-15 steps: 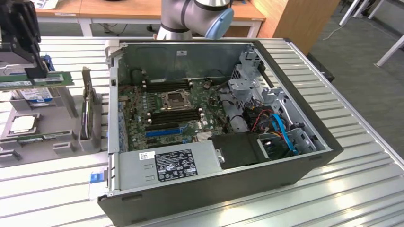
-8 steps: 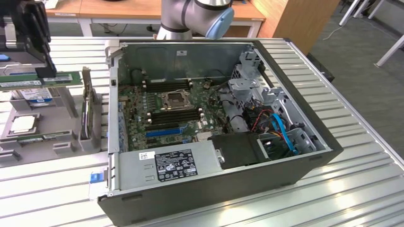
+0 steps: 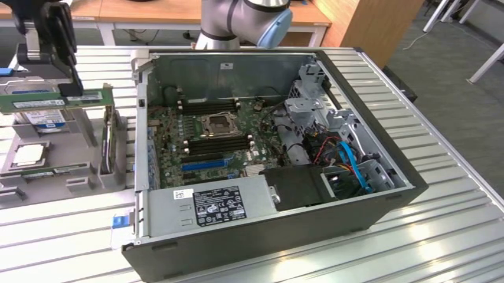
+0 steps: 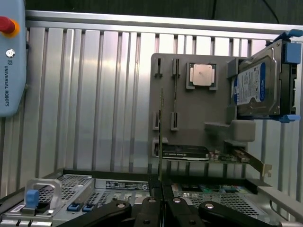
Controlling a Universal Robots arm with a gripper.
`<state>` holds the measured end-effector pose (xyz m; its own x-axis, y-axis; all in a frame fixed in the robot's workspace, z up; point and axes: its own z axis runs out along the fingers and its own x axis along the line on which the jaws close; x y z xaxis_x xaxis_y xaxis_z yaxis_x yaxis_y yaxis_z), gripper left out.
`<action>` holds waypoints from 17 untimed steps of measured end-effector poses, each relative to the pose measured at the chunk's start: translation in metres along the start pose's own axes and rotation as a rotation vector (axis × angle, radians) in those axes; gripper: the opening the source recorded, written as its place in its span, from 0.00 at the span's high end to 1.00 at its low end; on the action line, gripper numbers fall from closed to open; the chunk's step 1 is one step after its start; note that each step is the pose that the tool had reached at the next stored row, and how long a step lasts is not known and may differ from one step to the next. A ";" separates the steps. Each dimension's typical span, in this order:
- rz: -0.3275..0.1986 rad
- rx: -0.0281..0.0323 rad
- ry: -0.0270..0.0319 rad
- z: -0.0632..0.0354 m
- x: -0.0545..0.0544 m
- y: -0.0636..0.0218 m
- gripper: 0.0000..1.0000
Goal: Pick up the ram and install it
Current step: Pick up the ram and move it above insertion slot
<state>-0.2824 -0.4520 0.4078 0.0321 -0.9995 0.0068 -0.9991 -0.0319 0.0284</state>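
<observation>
The ribbed metal surface (image 3: 441, 236) carries the case and the holder. The open case (image 3: 275, 250) sits beside the gripper and lower down. Its black memory slots (image 3: 216, 144) are dark and empty. The arm (image 3: 244, 17) is cut off by the frame just above its base joint. Under the gripper stands the grey holder (image 4: 189, 109), with a drive (image 4: 251, 85) on edge in it, partly hidden by the ram.

Your gripper (image 3: 69, 88) is closed on the ram (image 3: 32, 101), holding it level above the holder. One end of the ram runs out of frame. You can't tell whether it is fully clear of the holder's slots. From the wrist, the ram (image 4: 161, 142) shows only edge-on, as a thin line between the fingers (image 4: 150, 203), so its chips can't be made out. A CPU (image 4: 202, 74) lies in the holder below the gripper.
</observation>
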 end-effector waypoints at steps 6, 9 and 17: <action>0.000 0.0001 0.0000 -0.0003 0.000 -0.0127 0.88; 0.000 0.0000 0.0001 -0.0006 0.001 -0.0191 0.88; -0.001 0.0000 0.0000 -0.0010 0.001 -0.0364 0.88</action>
<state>-0.2460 -0.4520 0.4078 0.0326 -0.9994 0.0068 -0.9991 -0.0324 0.0284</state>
